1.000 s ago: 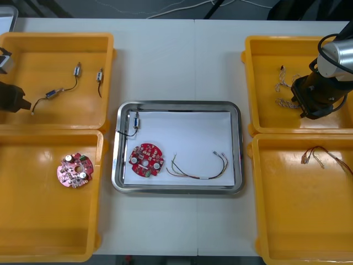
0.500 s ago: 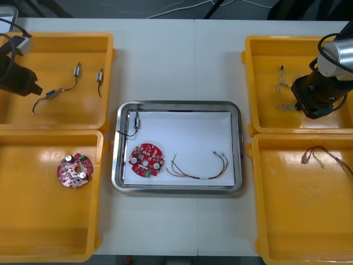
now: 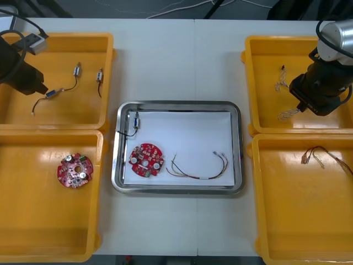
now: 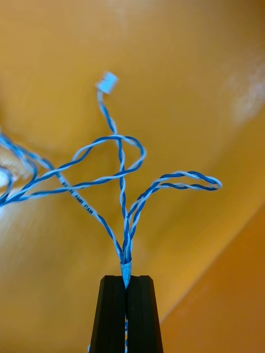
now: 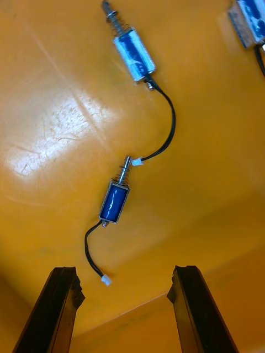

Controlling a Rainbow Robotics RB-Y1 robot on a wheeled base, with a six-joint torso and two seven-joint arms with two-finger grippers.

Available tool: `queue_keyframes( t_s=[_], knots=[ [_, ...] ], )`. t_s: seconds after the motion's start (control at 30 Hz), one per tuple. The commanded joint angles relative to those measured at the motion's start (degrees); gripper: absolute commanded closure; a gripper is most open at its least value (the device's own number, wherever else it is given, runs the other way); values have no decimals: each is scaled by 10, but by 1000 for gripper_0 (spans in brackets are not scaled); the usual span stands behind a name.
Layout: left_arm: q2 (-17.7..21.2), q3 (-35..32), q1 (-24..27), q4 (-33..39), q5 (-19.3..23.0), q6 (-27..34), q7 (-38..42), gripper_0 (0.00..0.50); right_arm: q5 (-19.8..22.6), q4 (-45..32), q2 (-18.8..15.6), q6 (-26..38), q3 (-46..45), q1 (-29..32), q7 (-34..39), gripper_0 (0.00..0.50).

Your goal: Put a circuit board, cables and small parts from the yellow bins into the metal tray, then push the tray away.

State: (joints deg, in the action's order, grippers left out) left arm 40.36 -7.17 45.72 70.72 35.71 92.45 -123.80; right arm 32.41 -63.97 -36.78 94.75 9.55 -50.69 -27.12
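My right gripper (image 3: pixel 309 102) hangs over the far right yellow bin (image 3: pixel 265 127). In the right wrist view it (image 4: pixel 126 284) is shut on a twisted blue and white cable (image 4: pixel 121 182), whose loops hang free above the bin floor; the same cable (image 3: pixel 287 114) trails off beside it. My left gripper (image 3: pixel 39 87) is over the far left bin (image 3: pixel 66 118). Its fingers (image 5: pixel 61 303) stand open, short of a small metal part (image 5: pixel 114 201) with a black lead. The metal tray (image 3: pixel 179 104) holds a red circuit board (image 3: pixel 146 160), a red and yellow cable (image 3: pixel 198 168) and a small metal part (image 3: pixel 134 122).
Two more small metal parts (image 3: pixel 77 70) (image 3: pixel 100 75) lie in the far left bin. A second circuit board (image 3: pixel 74 170) sits in the near left bin. More twisted cable (image 3: pixel 282 83) lies in the far right bin, and a red and yellow cable (image 3: pixel 317 155) in the near right bin.
My right gripper has shut on the blue and white cable and risen a little with it. My left arm has swung in over the far left bin, its fingers opening wide.
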Motion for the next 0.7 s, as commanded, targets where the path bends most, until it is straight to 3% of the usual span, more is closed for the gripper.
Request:
queue_keyframes(
  t_s=[0.03, 0.23, 0.43, 0.7],
  knots=[
    [22, 10, 46, -17, -2, 4, -108, 0, -1, -74, -24, 54, -8, -25, -50, 500],
    [8, 8, 70, -68, -13, -10, -165, 0, 3, -168, -40, 152, -8, -25, -157, 500],
    [-7, 15, 71, -79, -48, -38, -175, 0, 24, -240, -55, 152, -19, -26, -250, 500],
    [-27, 16, 83, -123, -75, -75, -179, 0, 99, -272, -80, 152, -42, -26, -376, 500]
  ],
)
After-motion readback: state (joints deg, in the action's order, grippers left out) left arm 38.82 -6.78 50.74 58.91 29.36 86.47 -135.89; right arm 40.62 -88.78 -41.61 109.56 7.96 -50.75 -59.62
